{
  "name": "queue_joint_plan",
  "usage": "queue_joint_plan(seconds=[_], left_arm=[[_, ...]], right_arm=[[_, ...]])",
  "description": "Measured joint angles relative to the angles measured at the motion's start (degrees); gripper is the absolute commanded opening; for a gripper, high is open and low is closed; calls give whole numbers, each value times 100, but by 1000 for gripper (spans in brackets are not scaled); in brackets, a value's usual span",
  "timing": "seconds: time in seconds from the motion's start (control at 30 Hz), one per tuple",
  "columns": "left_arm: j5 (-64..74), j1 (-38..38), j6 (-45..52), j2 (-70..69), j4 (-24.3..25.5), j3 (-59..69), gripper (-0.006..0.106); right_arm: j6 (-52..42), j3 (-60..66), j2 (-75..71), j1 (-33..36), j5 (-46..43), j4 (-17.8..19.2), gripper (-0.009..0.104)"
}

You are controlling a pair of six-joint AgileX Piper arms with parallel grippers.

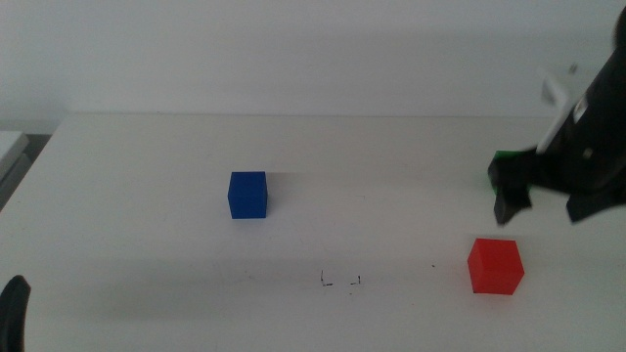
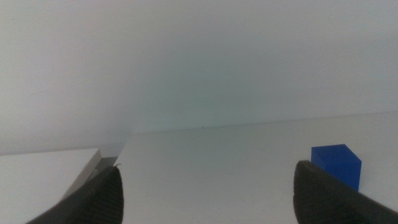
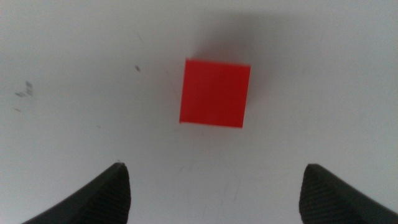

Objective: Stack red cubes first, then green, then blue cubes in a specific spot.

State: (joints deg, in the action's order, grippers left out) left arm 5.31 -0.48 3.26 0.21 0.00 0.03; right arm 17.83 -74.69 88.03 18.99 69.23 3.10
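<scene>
R gripper (image 3: pixel 211 186) fingers spread wide, holding nothing, hanging above the counter (image 1: pixel 147 176) w/ the red cube (image 1: pixel 495 266) ahead of the fingertips, not touching. Green cube (image 1: pixel 501 158) mostly hidden behind that arm. L gripper (image 2: pixel 205 186) raised at near-left edge, fingers also wide, empty; blue cube (image 1: pixel 247 195) mid-left. Bracket marks (image 1: pixel 340 282) bare, betw. blue & red.
</scene>
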Motion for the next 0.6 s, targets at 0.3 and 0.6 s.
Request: queue_joint_plan(seconds=[0.3,0.6], left_arm=[[0,0,0,0,0,0,94],[0,0,0,0,0,0,94]], right_arm=[[285,863,364,33,-1038,46,93],[945,874,1119,33,-1644,166,93]])
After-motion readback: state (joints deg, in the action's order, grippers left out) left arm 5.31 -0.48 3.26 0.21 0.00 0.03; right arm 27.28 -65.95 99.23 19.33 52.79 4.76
